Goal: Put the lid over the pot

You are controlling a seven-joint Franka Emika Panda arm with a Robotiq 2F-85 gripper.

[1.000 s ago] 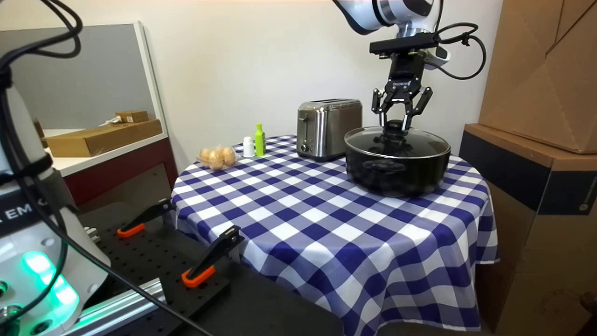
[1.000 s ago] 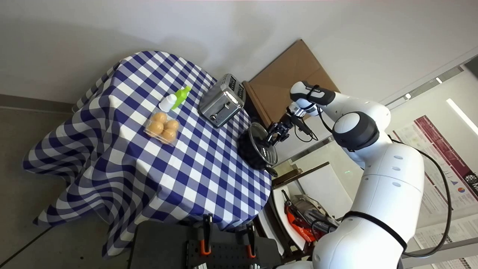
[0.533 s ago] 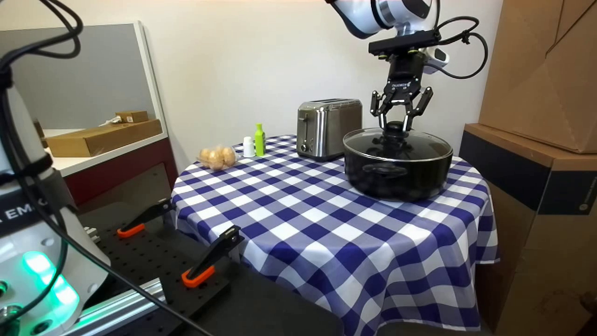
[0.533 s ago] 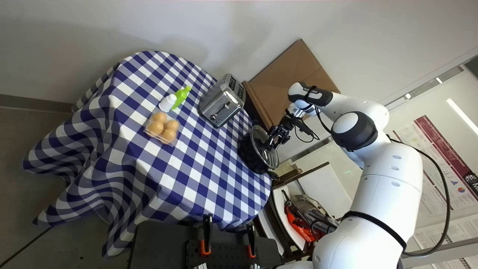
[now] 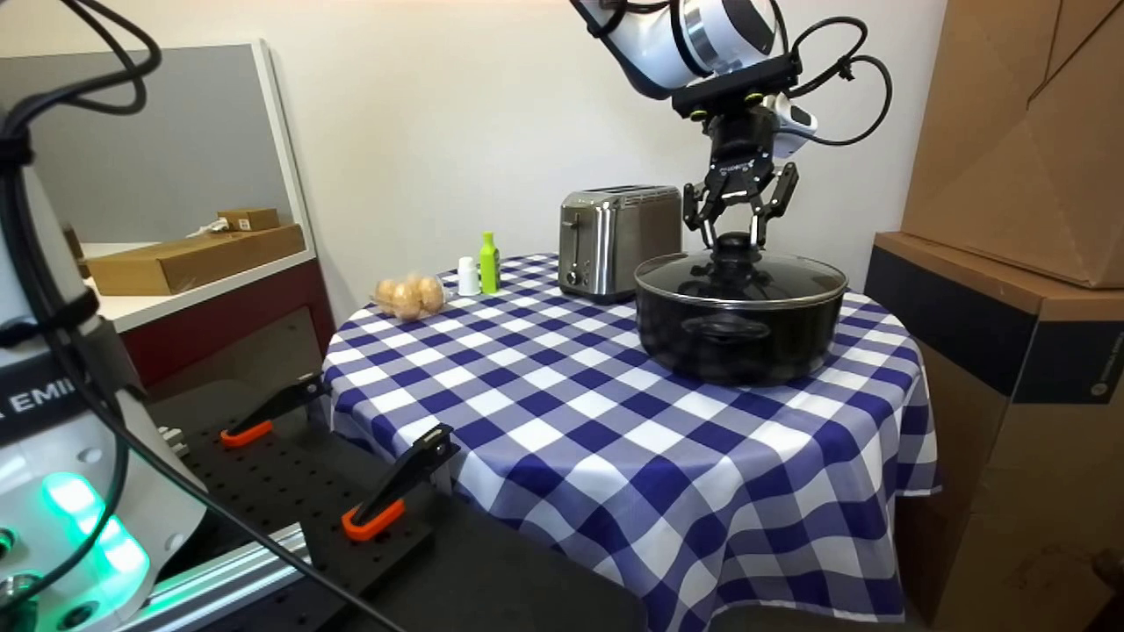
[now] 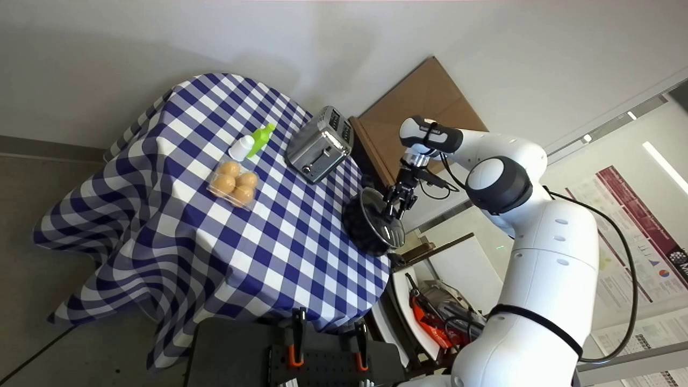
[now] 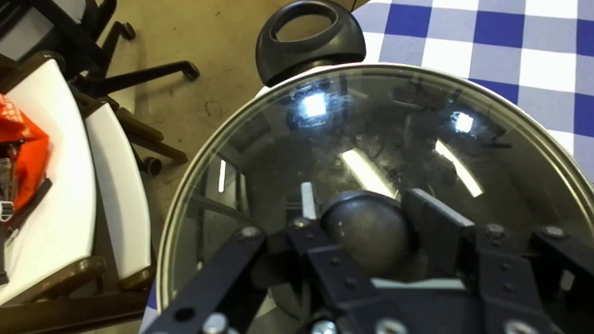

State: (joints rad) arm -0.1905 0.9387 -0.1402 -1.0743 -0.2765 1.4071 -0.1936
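The black pot (image 5: 746, 347) stands on the checkered tablecloth. The clear glass lid (image 5: 795, 274) lies over its top, rim against rim as far as I can see. Both also show in an exterior view, the pot (image 6: 359, 226) under the lid (image 6: 391, 234). My gripper (image 5: 734, 235) comes down from above, slightly tilted, with its fingers on either side of the lid's dark knob. In the wrist view the gripper (image 7: 359, 204) has its pads close against the knob (image 7: 369, 232), with little or no gap. One pot handle (image 7: 315, 46) sticks out past the lid's rim (image 7: 204, 144).
A steel toaster (image 5: 615, 246) stands behind and beside the pot. A clear pack of eggs (image 5: 408, 297), a white bottle (image 5: 468, 276) and a green bottle (image 5: 489, 263) stand farther off. Cardboard boxes (image 5: 1010, 351) rise beside the table. The pot stands close to the table edge.
My gripper has moved and tilted slightly, carrying the lid sideways. The pot has slid along with it, left and a little nearer in an exterior view.
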